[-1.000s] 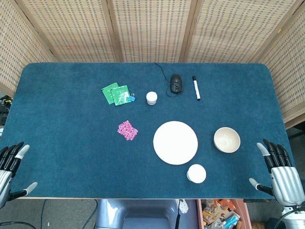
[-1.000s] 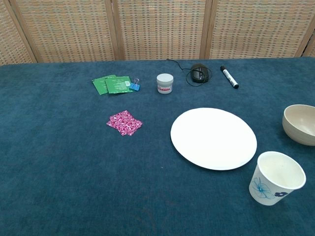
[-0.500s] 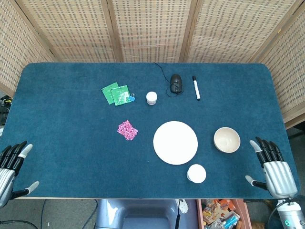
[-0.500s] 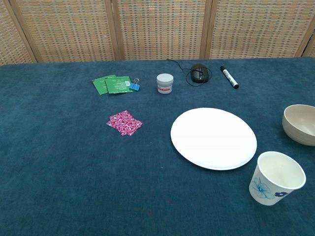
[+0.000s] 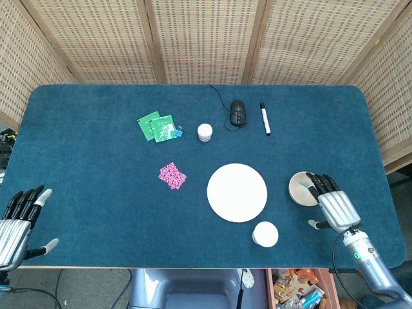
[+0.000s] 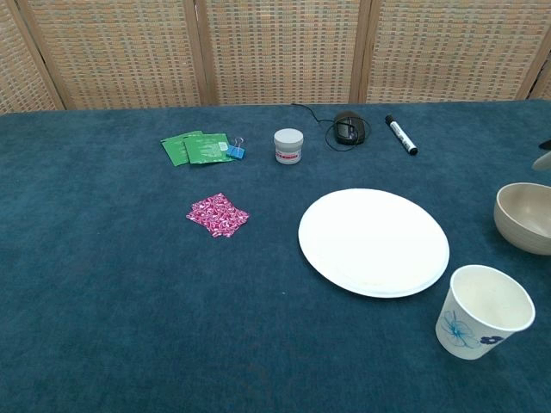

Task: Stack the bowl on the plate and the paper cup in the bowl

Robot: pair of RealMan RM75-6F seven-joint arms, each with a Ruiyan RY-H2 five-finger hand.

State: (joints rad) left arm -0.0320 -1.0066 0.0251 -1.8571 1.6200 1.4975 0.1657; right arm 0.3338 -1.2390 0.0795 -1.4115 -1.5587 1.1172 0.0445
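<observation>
A white round plate (image 5: 237,192) (image 6: 374,241) lies flat near the table's middle. To its right stands a beige bowl (image 5: 300,188) (image 6: 523,217), upright. A white paper cup (image 5: 265,234) (image 6: 481,311) with a blue flower print stands in front of the plate. My right hand (image 5: 331,202) is open, fingers spread, with its fingertips over the bowl's right rim; whether they touch it is unclear. In the chest view only a fingertip (image 6: 543,159) of that hand shows at the right edge. My left hand (image 5: 18,221) is open at the table's front left corner.
At the back lie green packets (image 5: 156,126) with a blue clip, a small white jar (image 5: 205,132), a black mouse (image 5: 238,112) with its cable, and a marker (image 5: 264,118). A pink patterned packet (image 5: 172,175) lies left of the plate. Wicker screens stand behind the table.
My right hand has moved left and inward from the table's right edge to the bowl. My left hand has shifted slightly. Plate, bowl and cup have not moved.
</observation>
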